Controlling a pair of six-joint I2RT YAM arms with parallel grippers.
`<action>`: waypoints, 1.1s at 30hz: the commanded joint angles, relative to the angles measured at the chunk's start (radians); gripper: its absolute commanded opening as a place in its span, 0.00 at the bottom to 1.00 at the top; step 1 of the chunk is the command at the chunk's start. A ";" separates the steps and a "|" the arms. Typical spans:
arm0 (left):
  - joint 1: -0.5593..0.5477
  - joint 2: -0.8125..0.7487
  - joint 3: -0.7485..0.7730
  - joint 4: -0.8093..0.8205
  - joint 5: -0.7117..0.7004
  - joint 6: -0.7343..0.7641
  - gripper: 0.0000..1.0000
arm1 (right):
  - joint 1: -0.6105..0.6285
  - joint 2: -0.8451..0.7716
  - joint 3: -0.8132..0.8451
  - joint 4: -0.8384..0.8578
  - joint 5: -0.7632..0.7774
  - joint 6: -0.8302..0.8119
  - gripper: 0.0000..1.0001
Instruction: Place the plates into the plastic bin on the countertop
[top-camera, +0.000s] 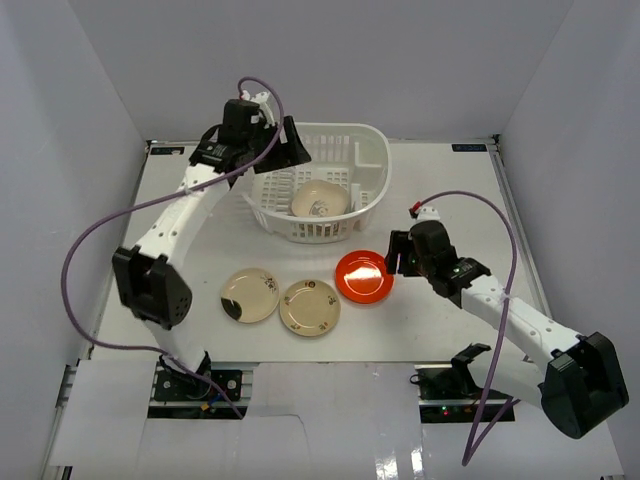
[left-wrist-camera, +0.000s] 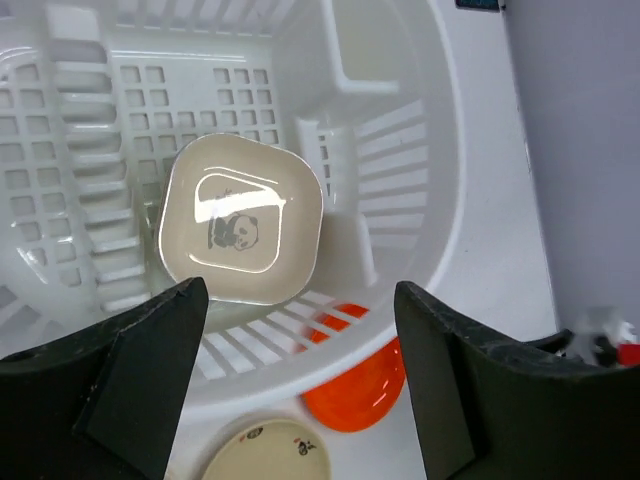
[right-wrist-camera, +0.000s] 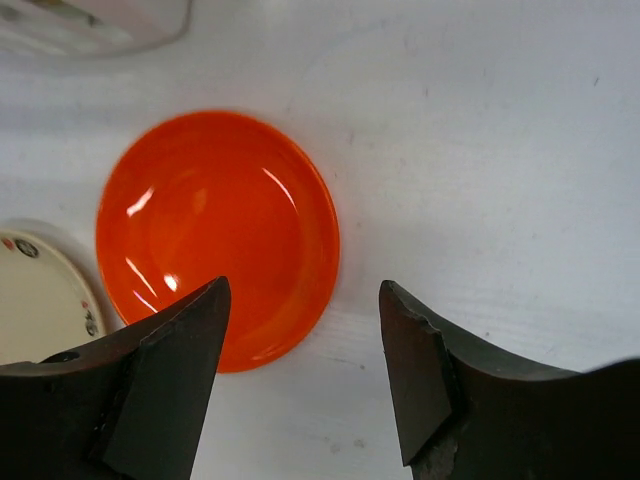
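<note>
Seen from the overhead camera, the left arm (top-camera: 190, 205) reaches over the far-left corner of the plastic bin (top-camera: 372, 190), which stands at the back of the white bench (top-camera: 455, 205). Its wrist camera shows the left jaws spread wide and empty above the bin's slotted floor (left-wrist-camera: 100, 200). There a rounded-square cream plate (left-wrist-camera: 240, 232) lies face up with a small panda figure in its middle. From overhead the same plate (top-camera: 319, 200) is partly screened by the bin's front lattice, and the panda figure looks blurred.

The right arm (top-camera: 480, 290) comes in from the near right, its jaws parted and gripping nothing, poised over the right edge of the glossy red-orange plate (right-wrist-camera: 215, 235). That plate (top-camera: 363, 276) sits flat on the bench just in front of the bin. The jaw tips hang above the bench. In the left wrist view only part of it (left-wrist-camera: 360, 385) shows, seen through and below the bin wall.

Two round cream plates lie side by side left of the red one, the left plate (top-camera: 249, 295) bearing a dark patch, the right plate (top-camera: 310, 307) carrying small dark marks too fine to make out. The right wrist camera catches only a sliver of one (right-wrist-camera: 40, 300) at its left edge.
</note>
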 joint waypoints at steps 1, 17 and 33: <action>0.001 -0.291 -0.159 0.030 -0.081 -0.019 0.85 | -0.007 -0.018 -0.081 0.090 -0.064 0.061 0.67; 0.025 -1.128 -1.194 -0.155 -0.460 -0.531 0.79 | -0.107 0.074 -0.408 0.510 -0.248 0.273 0.47; 0.028 -1.053 -1.452 0.042 -0.513 -0.669 0.79 | -0.168 -0.275 -0.451 0.388 -0.192 0.295 0.08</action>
